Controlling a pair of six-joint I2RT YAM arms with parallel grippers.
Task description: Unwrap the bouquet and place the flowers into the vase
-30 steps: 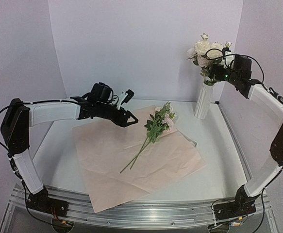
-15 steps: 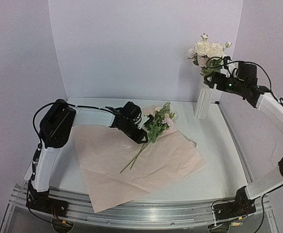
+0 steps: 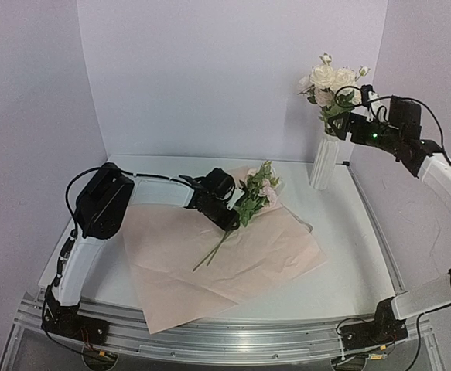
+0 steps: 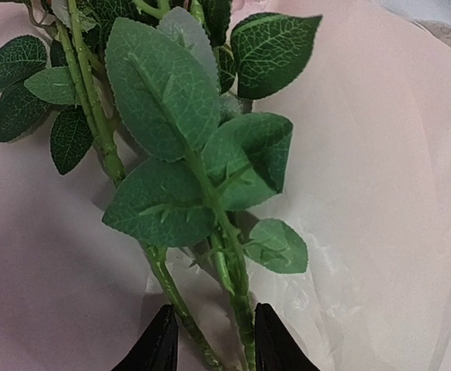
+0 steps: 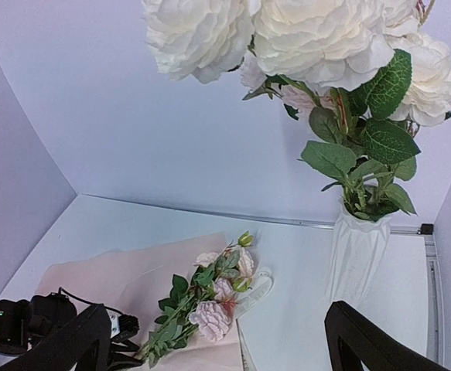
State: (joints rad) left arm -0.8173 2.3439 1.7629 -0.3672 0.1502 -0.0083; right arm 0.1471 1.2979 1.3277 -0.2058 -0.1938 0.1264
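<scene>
The bouquet is open: its pale pink wrapping paper lies flat on the table. Pink and white flowers with green leaves rest on the paper, stems pointing toward me. My left gripper is low on the paper at the leafy part of the stems. In the left wrist view its black fingertips stand part open on both sides of two green stems. The ribbed white vase at the back right holds white flowers. My right gripper hovers open beside those blooms, holding nothing.
A cream ribbon lies loose by the paper's right edge, next to the flower heads. The white backdrop walls enclose the table on three sides. The metal rail with both arm bases runs along the near edge.
My left arm swung in from the left, dropped onto the stems, and its jaws narrowed around them. The right gripper drew slightly back from the vase flowers, staying open.
</scene>
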